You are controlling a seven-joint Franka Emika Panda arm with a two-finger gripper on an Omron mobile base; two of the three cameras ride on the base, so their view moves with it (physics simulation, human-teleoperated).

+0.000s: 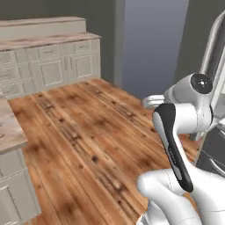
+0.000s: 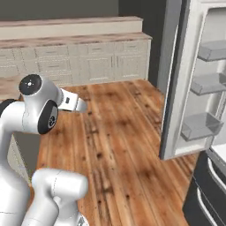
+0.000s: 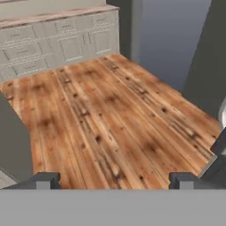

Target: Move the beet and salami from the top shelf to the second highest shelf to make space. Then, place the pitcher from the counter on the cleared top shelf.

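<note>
The beet, the salami and the pitcher are out of view. My gripper (image 3: pixel 114 181) is open, its two dark fingertips (image 3: pixel 44 180) spread wide with nothing between them, and it looks down at bare wooden floor (image 3: pixel 110 110). In the left base view, a corner of the marbled counter (image 1: pixel 9 127) shows at the left edge, well away from my arm. My hand (image 2: pixel 75 103) points out over the floor, level with the arm's upper joint.
An open fridge door (image 2: pixel 176 88) with several grey door bins (image 2: pixel 212 50) stands at the right. A dark lower drawer front (image 2: pixel 207 194) sits below it. The rear counter with cream cabinets (image 2: pixel 88 57) runs along the back wall. Wide wooden floor lies between.
</note>
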